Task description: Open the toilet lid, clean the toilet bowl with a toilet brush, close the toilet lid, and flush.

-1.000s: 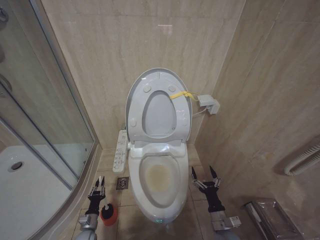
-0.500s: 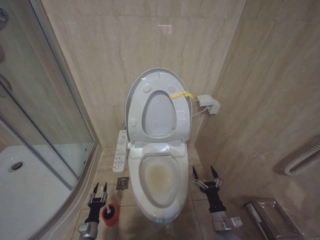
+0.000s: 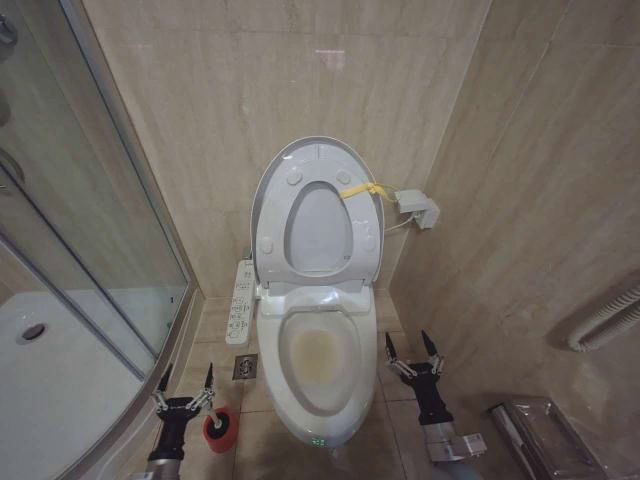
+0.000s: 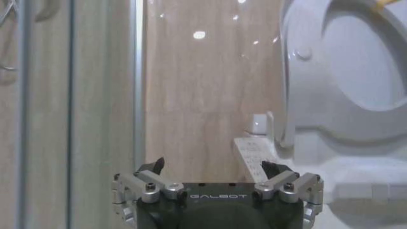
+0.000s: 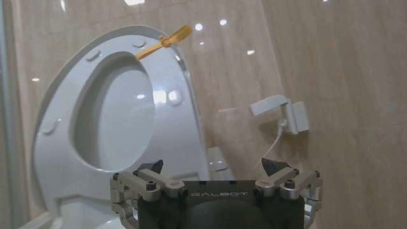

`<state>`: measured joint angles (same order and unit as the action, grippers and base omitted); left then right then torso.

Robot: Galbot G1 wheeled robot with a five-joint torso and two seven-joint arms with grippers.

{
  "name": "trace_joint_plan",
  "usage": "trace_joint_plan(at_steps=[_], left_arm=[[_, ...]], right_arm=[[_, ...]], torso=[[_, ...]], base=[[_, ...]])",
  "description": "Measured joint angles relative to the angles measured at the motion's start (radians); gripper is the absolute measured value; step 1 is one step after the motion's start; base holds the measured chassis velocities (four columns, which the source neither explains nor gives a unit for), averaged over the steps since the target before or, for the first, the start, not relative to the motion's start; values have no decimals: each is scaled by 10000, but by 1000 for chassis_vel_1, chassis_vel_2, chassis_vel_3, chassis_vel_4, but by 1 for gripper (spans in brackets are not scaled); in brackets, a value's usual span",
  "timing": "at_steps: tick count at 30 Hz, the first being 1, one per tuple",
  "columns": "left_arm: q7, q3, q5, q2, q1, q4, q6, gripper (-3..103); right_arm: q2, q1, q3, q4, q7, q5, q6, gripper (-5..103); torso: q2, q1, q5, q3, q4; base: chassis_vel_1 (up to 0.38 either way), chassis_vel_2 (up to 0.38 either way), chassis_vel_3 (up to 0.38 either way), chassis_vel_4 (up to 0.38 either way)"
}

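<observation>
Toilet lid (image 3: pixel 318 215) stood upright against the rear wall, seat ring up with it, yellow strip (image 3: pixel 360 190) at its edge; opening step judged done. Toilet bowl (image 3: pixel 318 360) exposed, yellowish stain in the basin, but brush already put back in its pot and let go.

Toilet brush: its red pot (image 3: pixel 219 428) could be made out, on the floor just left of the bowl's front; handle standing up out of it.

Left gripper (image 3: pixel 184 386) hung just beside the pot, on the side away from the bowl, jaws spread wide and empty (wrist view confirmed, left gripper (image 4: pixel 213 168)). Right gripper (image 3: pixel 413 349) sat low, right of the bowl, jaws likewise released, holding nothing.

Next move, as judged: left arm to go on rising and swing left, away from the bowl and the pot, jaws open and empty.

Clearances: shower glass (image 3: pixel 95 260) and tray kerb close on the far side of the pot from the bowl; button panel (image 3: pixel 240 302) beyond it alongside the bowl. Narrow corridor. Right of the bowl, more floor, tho a wall socket (image 3: pixel 417 208) and cable sat up beside the lid.
</observation>
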<state>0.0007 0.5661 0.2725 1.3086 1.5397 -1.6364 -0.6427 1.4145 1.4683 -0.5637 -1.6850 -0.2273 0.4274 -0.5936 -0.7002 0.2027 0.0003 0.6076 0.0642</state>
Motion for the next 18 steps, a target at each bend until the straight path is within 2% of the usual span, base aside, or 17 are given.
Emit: trace_joint_plan(at_steps=[1,2,3,4,5,6,8,15,18], left_arm=[[-255,80,25,-16,328,-787,296,89],[-255,80,25,-16,328,-787,296,89],[-553,244,105,-47,693,-1830,722,100],[-746,393,202,-65,970,-2641,1137,100],[-746,393,202,-65,970,-2641,1137,100],[-837,529,278,-74,1184,-3226,1439,100],[-912,805,425,-75,1517,-3988,1756,100],[-868,1140,546,191,2113,-5295,1847,100],[-804,1196,485,501,2415,-5703,1737,100]], right_arm=[[-38,-37,-9,-66,183,41,52,100],[-38,-37,-9,-66,183,41,52,100],[-87,-95,-34,-226,401,101,125,100],[-129,-114,-105,-368,537,116,173,100],[-129,-114,-105,-368,537,116,173,100],[-187,-150,-169,-518,668,104,235,100],[-329,-297,-193,-767,892,69,393,100],[-1030,-1200,-37,-957,1453,107,924,100],[-1807,-2203,77,-583,1751,487,1156,100]], torso=[[0,0,-3,0,-6],[0,0,-3,0,-6],[-1,-1,10,-2,-2],[-1,0,7,-1,-3],[-1,0,7,-1,-3],[-1,0,1,-1,4],[-1,0,5,-1,1],[0,1,2,0,1],[0,2,5,1,-1]], base=[[0,0,0,0],[0,0,0,0],[0,0,0,0],[0,0,0,0],[0,0,0,0],[0,0,0,0],[0,0,0,0],[0,0,0,0],[0,0,0,0]])
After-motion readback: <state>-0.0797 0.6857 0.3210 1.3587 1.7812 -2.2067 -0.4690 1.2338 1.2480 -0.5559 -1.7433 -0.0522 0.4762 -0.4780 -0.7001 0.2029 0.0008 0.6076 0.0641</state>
